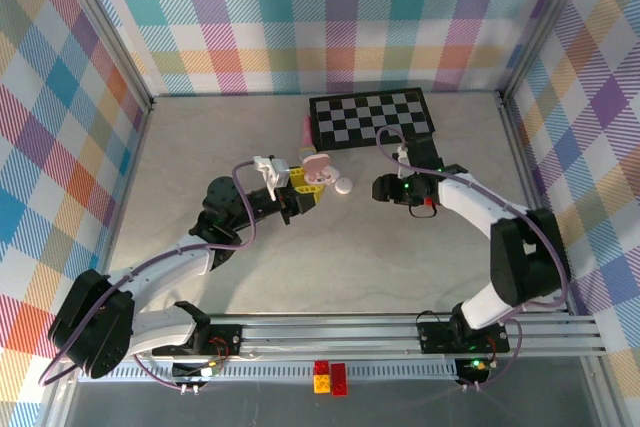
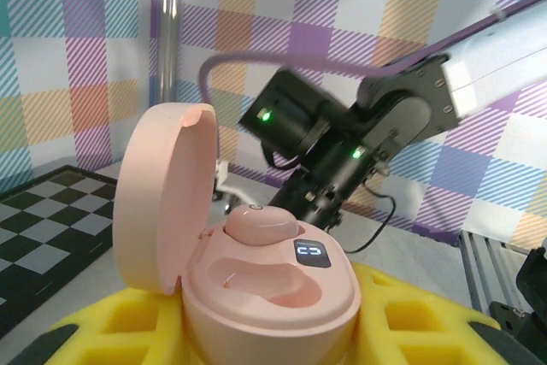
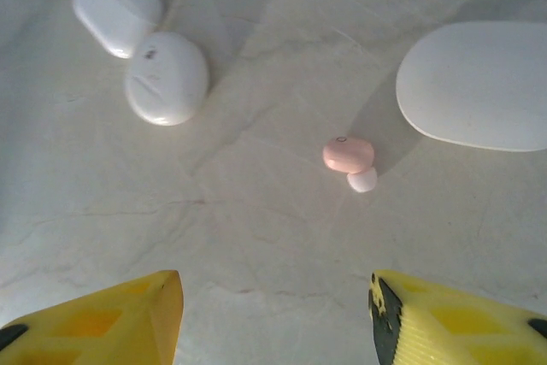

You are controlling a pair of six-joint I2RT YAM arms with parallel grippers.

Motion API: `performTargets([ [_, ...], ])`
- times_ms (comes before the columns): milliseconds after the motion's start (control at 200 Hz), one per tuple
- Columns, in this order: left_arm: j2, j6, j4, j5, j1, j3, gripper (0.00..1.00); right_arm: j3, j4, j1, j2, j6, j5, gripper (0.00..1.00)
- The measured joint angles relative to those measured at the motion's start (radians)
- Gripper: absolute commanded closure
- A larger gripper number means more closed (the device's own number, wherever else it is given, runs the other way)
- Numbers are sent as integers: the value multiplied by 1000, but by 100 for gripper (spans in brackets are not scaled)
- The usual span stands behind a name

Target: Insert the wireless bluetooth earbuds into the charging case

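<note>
Plainly, one pink bud (image 3: 349,155) lay loose on the surface (image 3: 256,237) near white cases (image 3: 167,79). The right tool (image 3: 273,297) hovered over it, jaws wide and empty, apparently lined up for a pick. The left tool (image 2: 269,335) clamped the pink case (image 2: 282,297), lid (image 2: 158,203) up, a second bud (image 2: 261,226) seated, so the near slot (image 2: 265,275) stood free to receive it

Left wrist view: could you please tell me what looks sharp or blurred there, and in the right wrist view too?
Left wrist: pink case sharp, small glare in its empty well, right arm behind softer. Right wrist: earbud sharp with a soft shadow, yellow fingertips fairly sharp.
</note>
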Motion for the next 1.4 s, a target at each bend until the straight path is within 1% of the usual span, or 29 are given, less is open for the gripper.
performTargets([
  [165,-2,3,-28,1,0,0,67,7,58,-3,86,6,9,39],
  [325,-2,3,-38,1,0,0,67,60,86,-16,175,-2,9,38],
  [525,-6,6,-63,0,0,0,67,104,100,-29,214,-20,-4,37],
  [880,-6,15,-77,1,0,0,67,172,129,-45,291,-62,-80,33],
  [1120,-6,22,-86,1,0,0,67,177,90,-45,318,-121,-108,32],
  [1190,-6,22,-86,2,0,0,67,177,85,-45,318,-135,-112,33],
  [1400,-6,22,-86,4,0,0,67,171,65,-45,317,-161,-142,42],
])
